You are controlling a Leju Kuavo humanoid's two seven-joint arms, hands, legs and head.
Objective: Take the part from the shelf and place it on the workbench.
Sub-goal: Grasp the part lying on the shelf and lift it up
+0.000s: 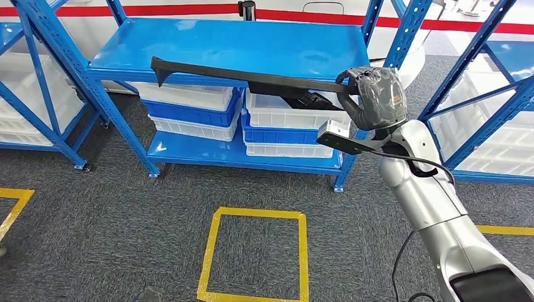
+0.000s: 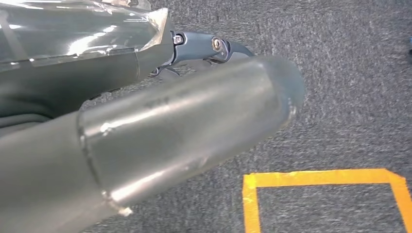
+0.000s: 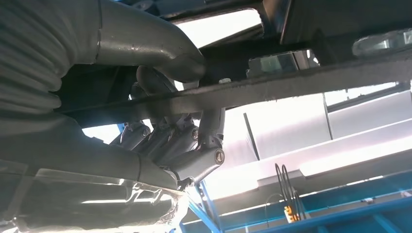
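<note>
Nearest the body, the left hand [image 2: 160, 145] is hanging over the floor [image 2: 350, 73] beside a yellow tape square [image 2: 320, 178], and I cannot tell whether its fingers are spread or curled. Further out, the right hand [image 1: 371, 97] is gripping one end of the long black part [image 1: 239, 75], fingers [image 3: 170, 141] wrapping over it and thumb under. Beyond, the part is hanging level just in front of the blue shelf [image 1: 233, 44]; I would be keeping it level and drawing it straight back, since the free end looks likely to swing into the uprights.
</note>
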